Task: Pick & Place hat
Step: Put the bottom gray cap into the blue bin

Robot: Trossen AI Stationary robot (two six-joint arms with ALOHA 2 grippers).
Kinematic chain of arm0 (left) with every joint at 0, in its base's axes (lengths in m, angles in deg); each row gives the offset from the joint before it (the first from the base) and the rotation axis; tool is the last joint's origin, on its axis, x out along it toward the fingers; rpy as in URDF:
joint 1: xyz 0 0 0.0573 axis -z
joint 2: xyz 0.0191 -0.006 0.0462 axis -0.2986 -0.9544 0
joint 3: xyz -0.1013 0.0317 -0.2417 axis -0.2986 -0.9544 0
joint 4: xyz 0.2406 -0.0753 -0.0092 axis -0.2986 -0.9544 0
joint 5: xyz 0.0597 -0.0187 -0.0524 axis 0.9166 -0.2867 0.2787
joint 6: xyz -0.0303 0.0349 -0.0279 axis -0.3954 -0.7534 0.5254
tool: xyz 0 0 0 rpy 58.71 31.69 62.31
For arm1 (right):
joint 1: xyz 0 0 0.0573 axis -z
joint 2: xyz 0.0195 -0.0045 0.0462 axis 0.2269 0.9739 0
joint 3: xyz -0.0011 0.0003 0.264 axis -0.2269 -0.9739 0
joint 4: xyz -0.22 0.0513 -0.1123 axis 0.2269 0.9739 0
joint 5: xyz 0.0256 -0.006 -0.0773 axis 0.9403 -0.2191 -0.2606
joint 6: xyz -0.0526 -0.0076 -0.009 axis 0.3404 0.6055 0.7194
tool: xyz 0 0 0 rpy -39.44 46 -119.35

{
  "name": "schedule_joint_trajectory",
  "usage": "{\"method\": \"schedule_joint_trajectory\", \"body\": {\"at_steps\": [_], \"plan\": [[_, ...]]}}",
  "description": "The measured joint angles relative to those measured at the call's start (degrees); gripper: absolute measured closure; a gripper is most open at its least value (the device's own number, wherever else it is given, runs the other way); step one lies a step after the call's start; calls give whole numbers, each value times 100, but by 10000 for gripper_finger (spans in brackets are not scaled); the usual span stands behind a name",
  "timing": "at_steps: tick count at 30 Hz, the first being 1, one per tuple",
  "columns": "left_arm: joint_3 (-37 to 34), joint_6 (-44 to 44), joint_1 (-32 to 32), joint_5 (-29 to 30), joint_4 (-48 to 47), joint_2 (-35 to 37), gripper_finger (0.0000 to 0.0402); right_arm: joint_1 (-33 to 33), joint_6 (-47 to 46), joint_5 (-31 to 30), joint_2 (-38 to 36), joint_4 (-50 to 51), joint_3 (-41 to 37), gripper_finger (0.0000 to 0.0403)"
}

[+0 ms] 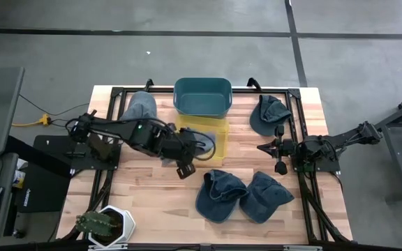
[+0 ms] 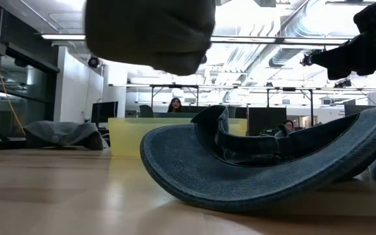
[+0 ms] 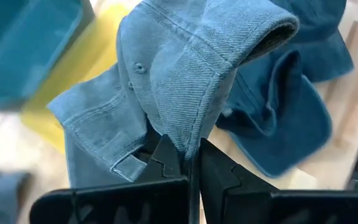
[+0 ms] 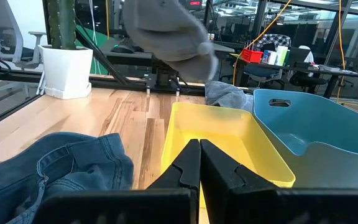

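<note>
hat: light blue denim hat [image 3: 185, 74], frame centre in your high view, hanging over the yellow plastic bin [image 1: 218, 125]
left gripper [image 3: 191, 155]: clamped on its fabric
right gripper [image 4: 199, 163]: closed, empty, idle mid-right
key relation: bin lies directly under the hat, so your left arm is nearer

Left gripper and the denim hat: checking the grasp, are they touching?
Touching. The left wrist view shows the left gripper shut on the hat, fabric pinched between its fingers.

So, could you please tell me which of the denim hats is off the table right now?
The lighter grey-blue hat pinched in the left gripper over the yellow bin; the other hats lie on the table.
</note>
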Motion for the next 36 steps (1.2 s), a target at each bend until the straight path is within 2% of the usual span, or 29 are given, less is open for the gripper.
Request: {"method": "schedule_joint_trajectory", "body": {"at_steps": [8, 14, 20, 24, 28, 32, 36], "plan": [[0, -2199, -720, 292, 499, 0, 401, -2, 0, 1, -1, -2, 0, 402], [0, -3363, -1400, 1156, 616, -1, 401, -2, 0, 2, -2, -2, 0, 402], [0, -4980, -1991, 2008, 1362, -1, 401, -1, 0, 1, 0, -1, 0, 402], [9, -5878, -2491, 1856, 1988, -181, 401, 0, 0, 2, -1, -2, 0, 402], [-11, -6289, -2965, 1269, 2257, -528, 401, -2, 0, 1, -2, 0, 0, 402], [-1, -6751, -3290, 1134, 2445, -896, 401, -2, 0, 1, -1, -1, 0, 402], [-13, -7055, -3493, 658, 2475, -1230, 401, 0, 0, 0, 0, -2, 0, 402]]}}
